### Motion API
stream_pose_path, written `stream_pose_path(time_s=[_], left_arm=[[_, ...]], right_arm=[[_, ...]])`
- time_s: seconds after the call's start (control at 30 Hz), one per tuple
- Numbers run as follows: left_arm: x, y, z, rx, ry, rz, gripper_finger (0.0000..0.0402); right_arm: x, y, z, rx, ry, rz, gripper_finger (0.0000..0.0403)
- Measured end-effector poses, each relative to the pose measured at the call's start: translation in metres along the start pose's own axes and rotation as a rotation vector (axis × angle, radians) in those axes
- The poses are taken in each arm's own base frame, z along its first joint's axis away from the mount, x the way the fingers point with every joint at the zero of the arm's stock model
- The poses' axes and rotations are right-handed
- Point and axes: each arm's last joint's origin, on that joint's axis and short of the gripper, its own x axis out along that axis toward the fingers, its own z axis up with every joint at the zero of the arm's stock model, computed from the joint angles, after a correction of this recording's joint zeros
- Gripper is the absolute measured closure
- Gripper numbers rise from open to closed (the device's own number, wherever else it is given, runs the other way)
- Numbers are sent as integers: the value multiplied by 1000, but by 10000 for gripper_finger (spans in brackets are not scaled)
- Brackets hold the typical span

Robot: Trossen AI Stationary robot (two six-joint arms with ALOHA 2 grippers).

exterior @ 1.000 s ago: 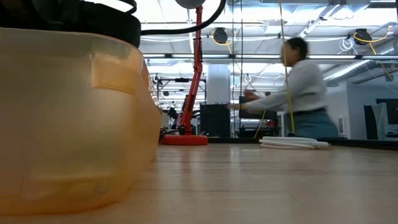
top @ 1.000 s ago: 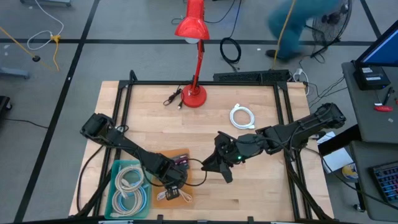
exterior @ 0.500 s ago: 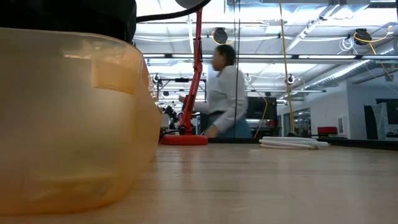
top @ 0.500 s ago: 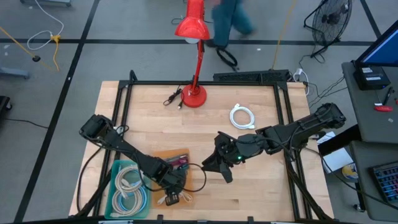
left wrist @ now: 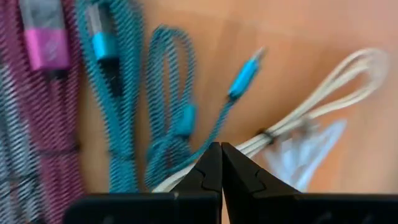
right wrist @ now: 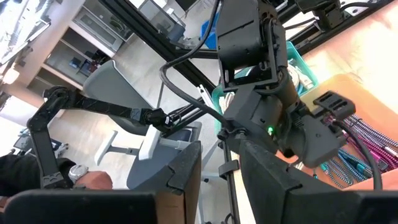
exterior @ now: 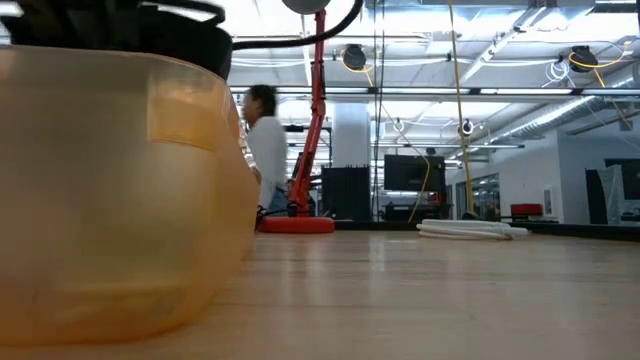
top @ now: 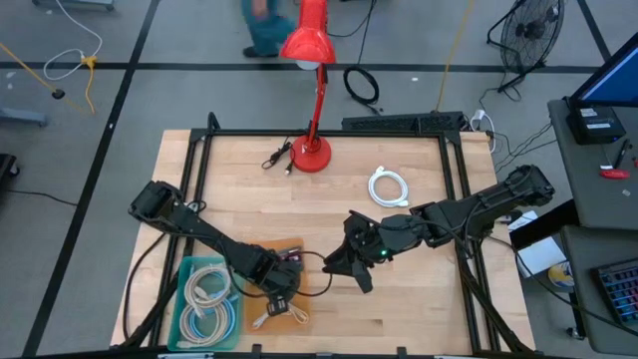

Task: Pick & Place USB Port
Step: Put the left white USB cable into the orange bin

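Left pincer (top: 280, 304) poised over the cable pile at the near edge of the worktop (top: 419, 309), seen from above. Its two fingers (left wrist: 208, 171) are pressed together tip to tip with nothing between them, so it is clenched on air. The white USB cable (left wrist: 323, 118) lies directly beyond the fingertips, toward roughly two o'clock from them in the wrist view (its bundled length runs on that same diagonal, a tie cinching it near the tips). The teal braided cable (left wrist: 180, 118) lies at about eleven o'clock, the magenta one (left wrist: 43, 50) farther out at ten. The left arm is plainly the nearer; the right pincer (top: 355, 261) waits at about two o'clock from the pile, apart from it, its fingers (right wrist: 180, 174) parted and empty. Judged from this layout, the left fingers would need to spread before closing across the bundle's short axis. The teal bin (top: 189, 267) of coiled cables sits at nine o'clock, just beside.
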Motion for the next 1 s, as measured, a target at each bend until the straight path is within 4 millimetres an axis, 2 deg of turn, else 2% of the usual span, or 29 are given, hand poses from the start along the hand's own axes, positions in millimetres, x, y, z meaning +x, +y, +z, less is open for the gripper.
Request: stream_pose_path(time_s=[0.43,1.0], left_arm=[[-1,18,4,4,59,79,401],[0,11,-5,-2,132,32,402]], right_arm=[[0,0,0,-1,2,1,303],[0,0,0,-8,6,5,303]])
